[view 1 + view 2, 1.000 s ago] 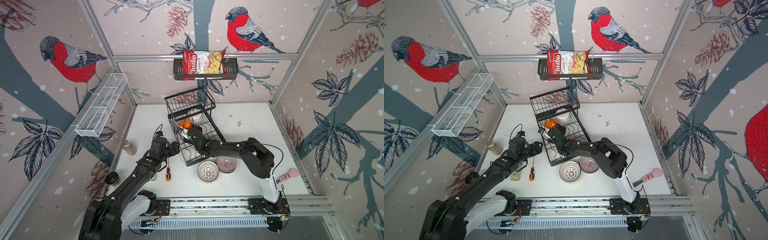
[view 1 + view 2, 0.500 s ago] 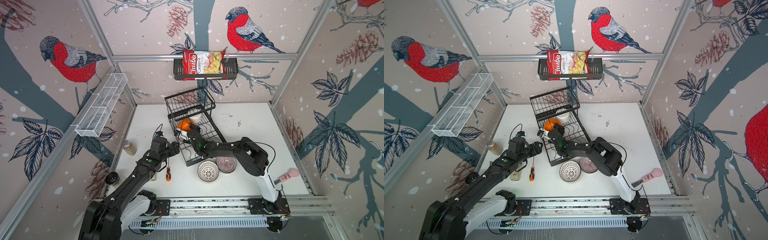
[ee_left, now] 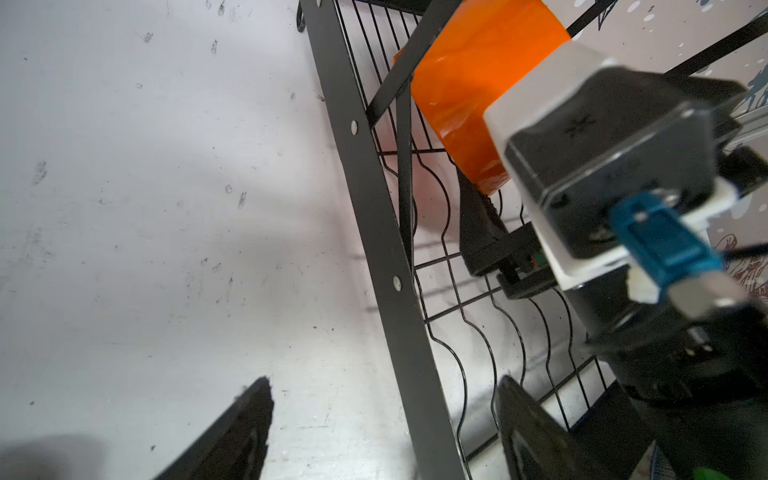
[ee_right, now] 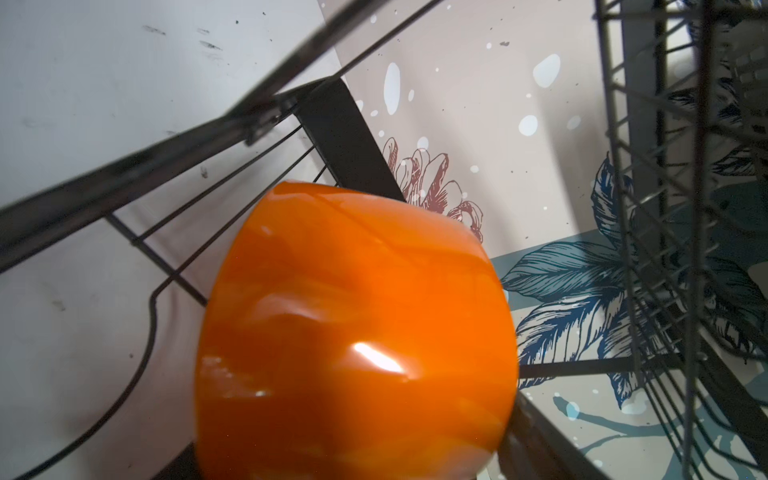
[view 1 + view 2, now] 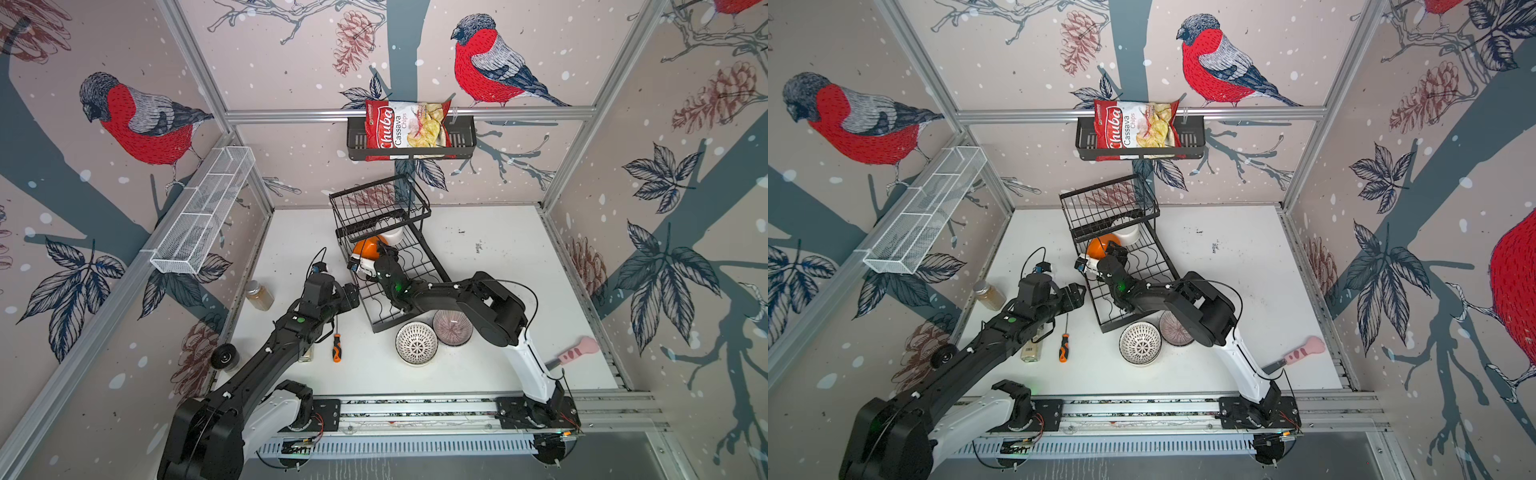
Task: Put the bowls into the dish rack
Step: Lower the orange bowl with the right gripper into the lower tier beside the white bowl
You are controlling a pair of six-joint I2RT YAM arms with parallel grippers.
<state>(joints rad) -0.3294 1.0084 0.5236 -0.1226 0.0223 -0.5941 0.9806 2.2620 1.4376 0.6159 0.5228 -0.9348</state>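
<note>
The black wire dish rack (image 5: 419, 266) stands at mid-table. My right gripper (image 5: 383, 252) reaches into its lower tray under the upper tier. An orange bowl (image 4: 353, 332) fills the space between its fingers, lying tilted on the wavy wires; the fingertips are hidden behind it. A white bowl (image 5: 392, 235) sits further back in the tray. On the table in front of the rack are a black-and-white patterned bowl (image 5: 416, 343) and a purple-striped bowl (image 5: 452, 328), partly under the right arm. My left gripper (image 3: 384, 432) is open, its fingers either side of the rack's side rail (image 3: 374, 208).
An orange-handled screwdriver (image 5: 336, 348), a jar (image 5: 259, 295), a small bottle (image 5: 1030, 351) under the left arm and a black wheel (image 5: 224, 356) lie on the left. A pink-handled tool (image 5: 577, 351) lies front right. A chips basket (image 5: 409, 133) and white mesh tray (image 5: 203, 212) hang on the walls.
My right gripper has pushed a little further back and left into the rack with the orange bowl. The left arm has not moved.
</note>
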